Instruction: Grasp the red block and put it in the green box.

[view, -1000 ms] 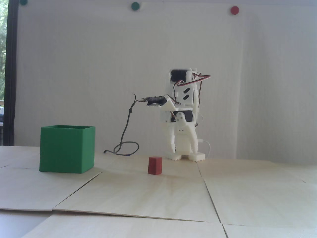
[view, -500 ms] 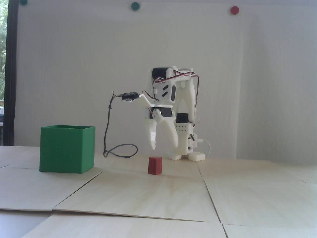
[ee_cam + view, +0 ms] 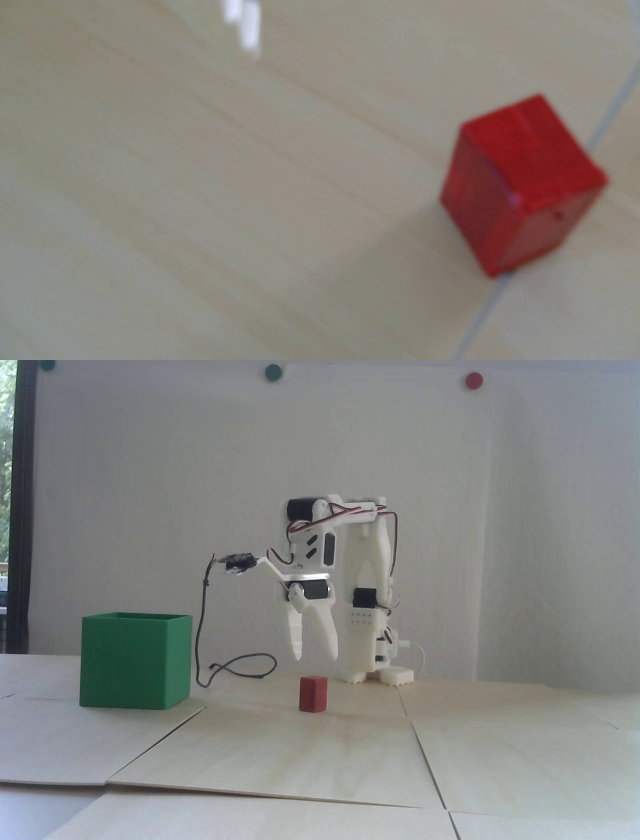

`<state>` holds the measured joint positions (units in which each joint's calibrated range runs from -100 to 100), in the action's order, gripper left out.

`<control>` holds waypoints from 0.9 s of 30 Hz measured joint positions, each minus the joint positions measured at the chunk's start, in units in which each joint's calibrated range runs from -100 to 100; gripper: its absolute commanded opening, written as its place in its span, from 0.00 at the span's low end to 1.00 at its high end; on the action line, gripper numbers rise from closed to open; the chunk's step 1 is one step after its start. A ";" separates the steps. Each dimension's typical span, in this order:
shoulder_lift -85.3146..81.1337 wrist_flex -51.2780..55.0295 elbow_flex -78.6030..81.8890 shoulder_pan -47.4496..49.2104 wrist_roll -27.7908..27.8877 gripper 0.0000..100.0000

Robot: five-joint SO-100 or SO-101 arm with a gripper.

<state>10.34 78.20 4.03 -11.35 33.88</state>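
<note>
1. Straight ahead in the fixed view, I see my white arm bent over, its gripper [image 3: 316,659] pointing down with the two fingers spread fairly wide and nothing between them. It hangs above the red block [image 3: 313,694], clear of it. The block stands upright on the pale wooden table [image 3: 320,755], alone. The green box [image 3: 135,660] sits well apart to the left in this view, open top up.

2. Still in the fixed view, a dark cable [image 3: 205,620] droops from the wrist camera and loops on the table between box and block. I judge it could snag or drag across the block when I swing toward the box.

3. From the wrist view, which is blurred, the red block [image 3: 523,183] sits far to the right edge, beside a seam in the table [image 3: 485,311]. No fingers show here. I judge the block is off-centre from my approach; descending as aimed, one fingertip could land on its top or knock it over rather than straddle it.
</note>
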 measured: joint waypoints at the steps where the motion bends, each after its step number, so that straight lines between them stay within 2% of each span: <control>1: 0.00 0.00 0.81 0.15 -0.10 0.38; 9: 0.00 -6.07 4.21 3.06 -1.18 0.38; 21: 0.00 -6.99 4.83 12.38 -1.95 0.38; 27: 0.00 -9.23 7.07 13.14 -2.67 0.38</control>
<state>10.34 68.97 11.10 1.80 31.21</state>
